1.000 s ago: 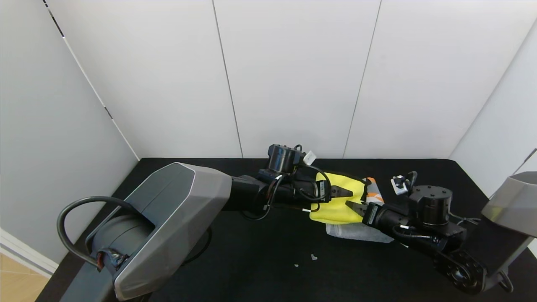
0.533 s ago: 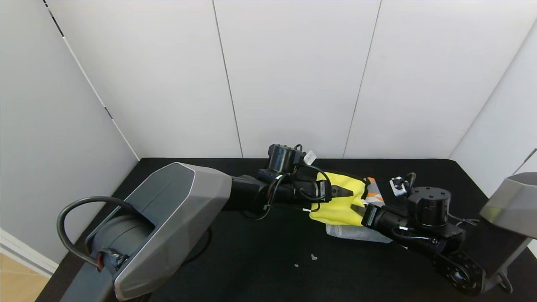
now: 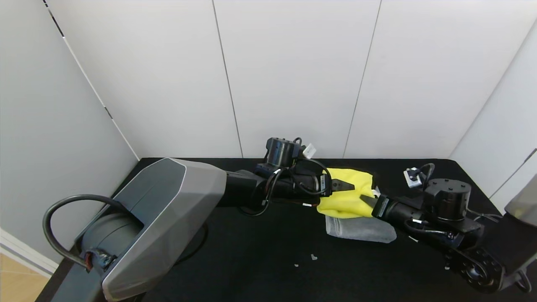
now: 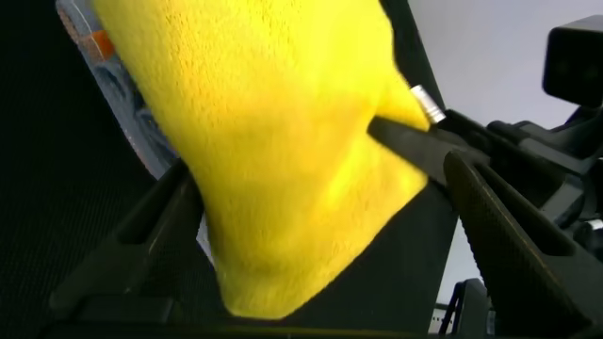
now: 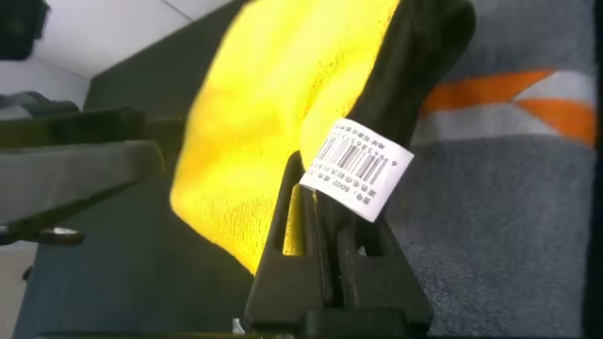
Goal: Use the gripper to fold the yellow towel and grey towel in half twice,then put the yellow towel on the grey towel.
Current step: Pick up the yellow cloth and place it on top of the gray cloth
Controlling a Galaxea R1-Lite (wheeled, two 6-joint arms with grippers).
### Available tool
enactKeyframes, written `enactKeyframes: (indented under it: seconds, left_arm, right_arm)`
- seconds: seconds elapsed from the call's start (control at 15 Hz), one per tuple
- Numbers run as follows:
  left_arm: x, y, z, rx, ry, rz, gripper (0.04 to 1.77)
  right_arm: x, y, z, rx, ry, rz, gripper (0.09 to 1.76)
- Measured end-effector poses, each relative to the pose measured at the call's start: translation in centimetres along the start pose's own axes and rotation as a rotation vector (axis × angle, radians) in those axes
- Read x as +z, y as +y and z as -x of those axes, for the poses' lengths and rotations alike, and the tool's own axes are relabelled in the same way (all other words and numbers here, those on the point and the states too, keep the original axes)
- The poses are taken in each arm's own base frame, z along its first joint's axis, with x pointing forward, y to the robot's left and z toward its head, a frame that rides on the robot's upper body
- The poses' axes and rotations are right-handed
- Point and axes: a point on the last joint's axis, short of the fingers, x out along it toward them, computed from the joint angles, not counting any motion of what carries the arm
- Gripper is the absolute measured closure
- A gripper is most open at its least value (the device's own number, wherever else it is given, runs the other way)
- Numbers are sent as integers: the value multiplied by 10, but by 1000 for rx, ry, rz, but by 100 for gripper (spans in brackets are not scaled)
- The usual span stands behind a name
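Both claws are at the yellow towel right now, lifted just right of centre in the head view, hanging over the grey towel, which lies folded on the black surface directly below it. The right claw is clenched on a dark-trimmed corner of the cloth, the white barcode tag sitting right at the pinch. The left claw comes in from the left of the frame, and the wrist view shows the yellow cloth bulging between its two fingers, but it is open and not grasping the towel.

Risks from here? The folded layers could slide apart if the right pinch has caught only the outer ply (that right grip looks to be mostly on trim). Letting go could let one side drop first and flop open. And lowering too far toward the upper part of the frame would land the yellow cloth half off the grey one, or drag the grey fold out of shape.

What I can't make out: how many folds the yellow towel holds, since it hangs bunched. The grey towel's far edge is covered by the yellow cloth in the head view, with its orange shapes showing only in the wrist views.
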Motion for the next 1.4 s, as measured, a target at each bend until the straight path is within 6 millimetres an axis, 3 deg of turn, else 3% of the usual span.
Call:
enactKeyframes:
  seconds: [0.33,1.2,1.4]
  left_arm:
    - [1,0,2,1,-3,-3,9]
    - [8,3,13,17,-17,4,9]
    - [9,2,14,15,-21,0,9]
  right_arm:
    - [10,-16,15,-56,-30,-16,169]
    - [-18,-29,13,-104,71,-38,169]
    - [-18,-27,13,-97,67,-34,122]
